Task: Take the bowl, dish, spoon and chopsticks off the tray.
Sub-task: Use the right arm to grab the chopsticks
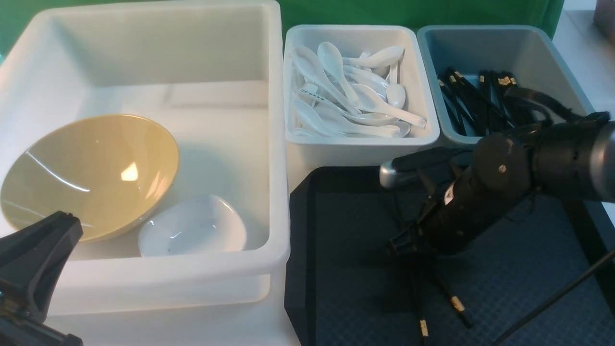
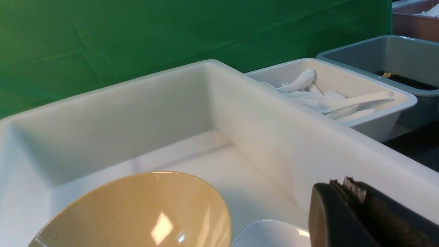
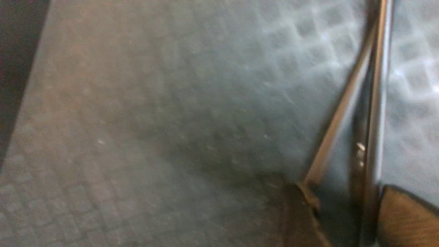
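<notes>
Bowl [image 1: 91, 175], dish [image 1: 192, 226]: lay in large white bin [image 1: 277, 144]. No spoon showed on tray [image 1: 346, 269]. Chopsticks [image 1: 457, 303], 2: lay on tray between right gripper's [image 3: 346, 206] parted jaws, unclamped. Left gripper [image 2: 337, 187]: closed, empty.

This looks like a robot test room, set up like a canteen clean-up spot. A green cloth [image 1: 408, 12] hangs flat behind everything, like in a studio. Sorting bins stand on the tabletop [image 1: 192, 329]. A big white bin [image 1: 278, 144] has a yellow bowl [image 1: 91, 173] and a small white dish [image 1: 192, 226] in it. A small white bin [image 1: 360, 140] is full of matching white spoons [image 1: 355, 96]. A grey-blue bin [image 1: 552, 62] holds black chopsticks [image 1: 480, 101]. A black tray [image 1: 346, 269] lies in front, and a black robot arm [image 1: 552, 163] reaches over it.
</notes>
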